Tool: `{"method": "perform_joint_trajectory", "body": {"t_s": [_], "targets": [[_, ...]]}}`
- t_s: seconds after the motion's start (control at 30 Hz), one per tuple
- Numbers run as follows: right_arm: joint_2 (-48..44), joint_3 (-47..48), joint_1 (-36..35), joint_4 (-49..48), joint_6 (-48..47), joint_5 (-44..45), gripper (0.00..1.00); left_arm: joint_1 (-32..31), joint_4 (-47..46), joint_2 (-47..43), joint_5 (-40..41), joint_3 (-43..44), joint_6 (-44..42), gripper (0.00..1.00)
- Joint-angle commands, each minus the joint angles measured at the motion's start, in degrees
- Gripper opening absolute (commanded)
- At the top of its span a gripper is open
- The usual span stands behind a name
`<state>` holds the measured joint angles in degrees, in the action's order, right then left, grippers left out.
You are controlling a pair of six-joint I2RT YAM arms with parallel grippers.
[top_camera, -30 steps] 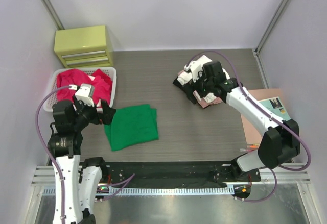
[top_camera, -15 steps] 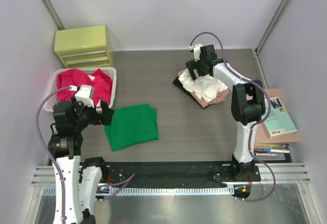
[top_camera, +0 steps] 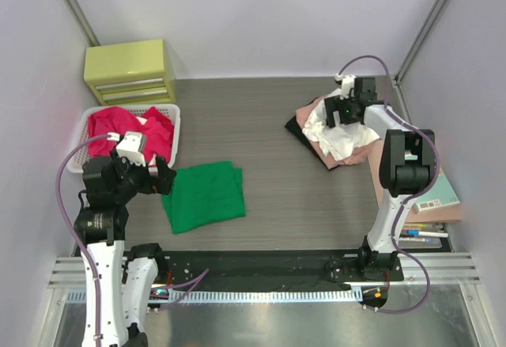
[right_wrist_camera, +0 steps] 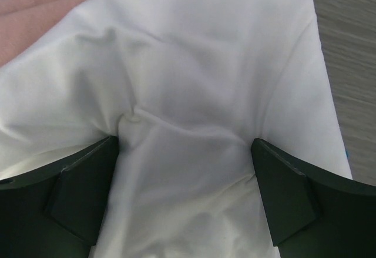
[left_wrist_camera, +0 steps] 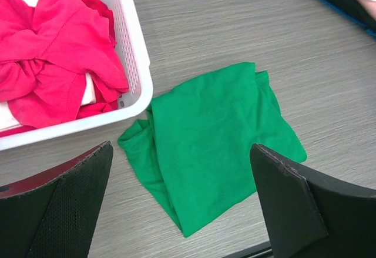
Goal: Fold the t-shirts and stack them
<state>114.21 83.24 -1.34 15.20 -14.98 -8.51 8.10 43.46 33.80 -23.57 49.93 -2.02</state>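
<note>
A bright green t-shirt (top_camera: 204, 197) lies folded on the table by the basket; it also shows in the left wrist view (left_wrist_camera: 217, 134). Red t-shirts (top_camera: 126, 130) are heaped in the white basket (top_camera: 177, 126). My left gripper (top_camera: 162, 179) is open and empty, hovering by the green shirt's back left corner. At the back right is a pile: a white t-shirt (top_camera: 340, 137) on a pale pink one (top_camera: 353, 156) and a black one (top_camera: 294, 128). My right gripper (top_camera: 344, 110) is open, its jaws wide apart and down on the white cloth (right_wrist_camera: 205, 81).
A yellow-green drawer unit (top_camera: 130, 70) stands at the back left. A teal book (top_camera: 443, 193) lies on a brown board at the right edge, with pens (top_camera: 419, 232) near it. The basket wall (left_wrist_camera: 132, 52) is just left of the green shirt.
My right arm has swung to the right and the white, pink and black pile has slid right with it. The left arm and green shirt have not moved.
</note>
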Motion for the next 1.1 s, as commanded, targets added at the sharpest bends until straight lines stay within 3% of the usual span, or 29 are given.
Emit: {"method": "perform_joint_trajectory", "body": {"t_s": [0.0,0.17,0.43,0.6,0.7,0.8,0.87,0.97,1.07], "targets": [[-2.2,-2.6,6.2,2.9,-3.9,2.5,1.00,0.0,-1.8,0.7,-0.2,0.2,-0.4,1.00],[-1.0,-1.6,8.7,2.9,-4.3,2.3,1.00,0.0,-1.3,-0.4,0.5,-0.4,-0.6,1.00],[-5.9,-2.4,8.9,3.3,-3.3,-7.5,1.00,0.0,-0.9,0.9,-0.2,-0.2,-1.1,1.00],[-24.7,-4.8,8.8,5.0,-3.6,-12.4,1.00,-0.1,0.1,0.9,-0.7,1.7,-1.0,1.00],[-33.9,-4.2,8.8,11.9,-4.2,-18.7,1.00,0.0,0.0,-0.1,-0.6,0.8,-0.9,1.00],[-37.2,-4.5,7.7,24.4,-7.4,-29.7,1.00,0.0,-1.4,-1.2,0.5,-1.1,-0.9,1.00],[-37.8,-9.6,-0.4,30.1,-9.7,-26.1,1.00,0.0,-1.7,-0.7,0.4,-1.0,-0.8,1.00],[-39.4,-20.5,-16.6,22.4,-8.0,-13.2,1.00,0.0,-1.7,0.6,0.2,-0.9,-1.0,1.00],[-35.2,-21.4,-27.5,18.4,-4.7,-12.5,1.00,0.0,-1.3,0.5,0.5,-0.6,-1.1,1.00]]}}
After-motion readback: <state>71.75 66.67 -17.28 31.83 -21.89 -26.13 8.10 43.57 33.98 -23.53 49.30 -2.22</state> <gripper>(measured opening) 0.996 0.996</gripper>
